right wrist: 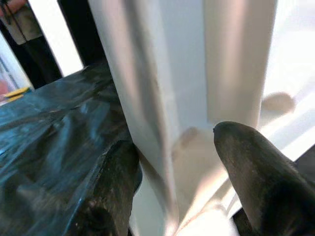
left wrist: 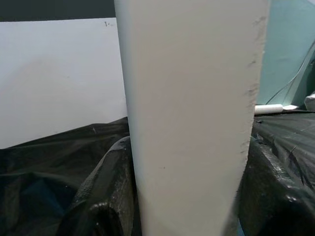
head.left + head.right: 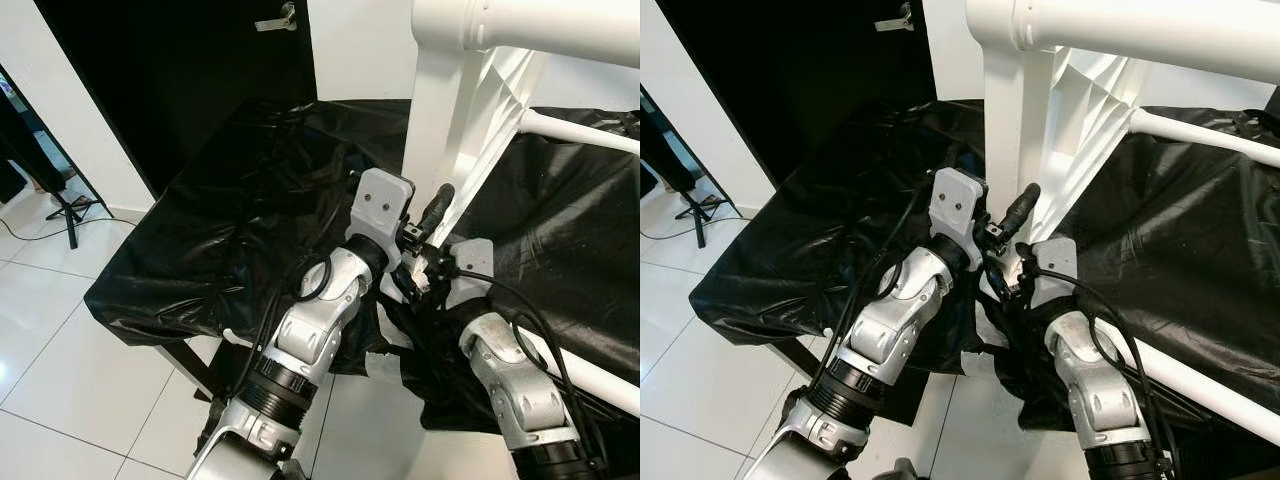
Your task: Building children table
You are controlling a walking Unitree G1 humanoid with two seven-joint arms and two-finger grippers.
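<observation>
Over the black-covered table, both the left claw and right claw clamp the white table leg.

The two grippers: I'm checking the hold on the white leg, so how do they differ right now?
The left gripper sits higher on the white leg; the right gripper sits lower, near the black sheet. The left fingers press the leg's flat face; the right fingers straddle a ribbed corner. Both close around the same leg.

upright white table leg on black sheet
</observation>
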